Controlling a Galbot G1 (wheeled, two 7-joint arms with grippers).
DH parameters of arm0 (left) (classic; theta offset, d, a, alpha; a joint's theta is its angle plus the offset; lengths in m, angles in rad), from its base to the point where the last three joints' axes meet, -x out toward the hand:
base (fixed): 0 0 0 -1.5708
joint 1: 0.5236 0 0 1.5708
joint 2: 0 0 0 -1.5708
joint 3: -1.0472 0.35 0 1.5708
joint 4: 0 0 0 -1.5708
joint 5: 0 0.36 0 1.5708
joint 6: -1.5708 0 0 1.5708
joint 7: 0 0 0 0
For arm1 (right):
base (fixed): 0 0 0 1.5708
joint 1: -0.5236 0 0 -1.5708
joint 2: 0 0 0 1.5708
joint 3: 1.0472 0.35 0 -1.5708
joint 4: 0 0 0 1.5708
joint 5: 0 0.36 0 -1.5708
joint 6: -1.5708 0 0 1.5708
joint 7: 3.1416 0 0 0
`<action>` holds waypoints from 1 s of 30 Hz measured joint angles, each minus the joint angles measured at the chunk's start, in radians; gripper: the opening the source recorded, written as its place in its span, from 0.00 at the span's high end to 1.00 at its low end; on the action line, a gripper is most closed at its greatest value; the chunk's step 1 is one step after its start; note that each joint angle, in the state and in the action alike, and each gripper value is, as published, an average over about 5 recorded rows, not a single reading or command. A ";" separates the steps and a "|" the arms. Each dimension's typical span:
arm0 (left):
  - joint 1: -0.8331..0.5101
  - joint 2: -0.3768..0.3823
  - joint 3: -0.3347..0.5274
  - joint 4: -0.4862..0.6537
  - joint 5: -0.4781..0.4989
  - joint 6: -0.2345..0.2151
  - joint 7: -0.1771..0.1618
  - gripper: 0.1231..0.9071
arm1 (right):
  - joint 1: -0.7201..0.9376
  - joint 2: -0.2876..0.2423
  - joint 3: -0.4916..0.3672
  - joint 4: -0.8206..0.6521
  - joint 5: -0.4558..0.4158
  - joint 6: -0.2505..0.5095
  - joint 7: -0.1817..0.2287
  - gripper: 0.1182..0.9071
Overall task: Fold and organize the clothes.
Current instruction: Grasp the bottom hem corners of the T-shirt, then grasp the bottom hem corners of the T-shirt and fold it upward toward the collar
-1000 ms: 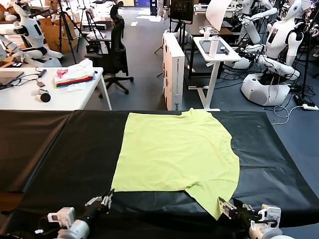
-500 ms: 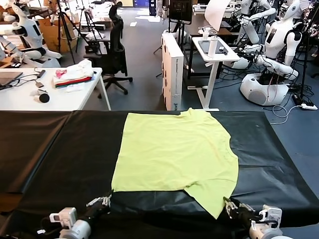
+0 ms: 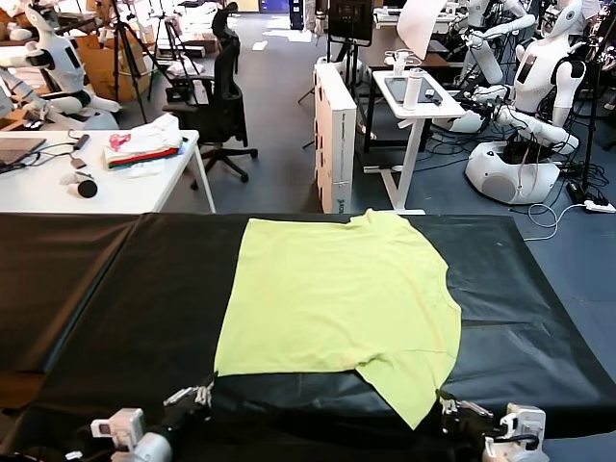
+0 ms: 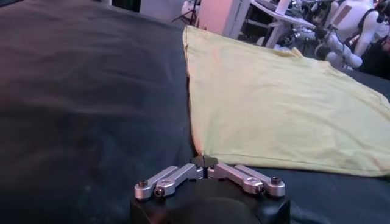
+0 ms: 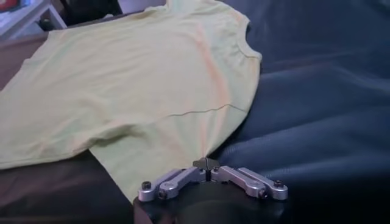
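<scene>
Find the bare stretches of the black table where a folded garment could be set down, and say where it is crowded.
The black table is bare from the T-shirt's left edge to the table's left end, and in a narrower strip to the shirt's right. It is crowded along the near edge: the left end effector sits at the hem corner, the right end effector at the sleeve tip.

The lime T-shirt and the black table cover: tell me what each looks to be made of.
Lime T-shirt: likely thin cotton knit, matte; it lies limp and flat with soft creases and stitched hems. Black table cover: probably a coated fabric or plastic sheet, with a faint sheen, fold lines and broad ripples; the exact material is unclear.
</scene>
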 joint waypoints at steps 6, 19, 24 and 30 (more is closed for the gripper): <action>0.092 0.009 -0.048 -0.071 -0.001 -0.022 0.004 0.97 | 0.020 0.005 0.005 -0.005 -0.025 0.009 -0.050 0.97; 0.048 -0.039 -0.048 -0.068 0.042 -0.080 0.063 0.97 | 0.385 -0.027 -0.070 -0.167 -0.067 0.000 -0.119 0.97; -0.069 -0.066 -0.027 -0.022 0.014 -0.072 0.051 0.97 | 0.548 -0.023 -0.110 -0.282 -0.071 0.006 -0.142 0.97; -0.217 -0.086 -0.009 0.058 0.009 -0.077 0.049 0.97 | 0.711 0.004 -0.178 -0.423 -0.097 0.018 -0.152 0.97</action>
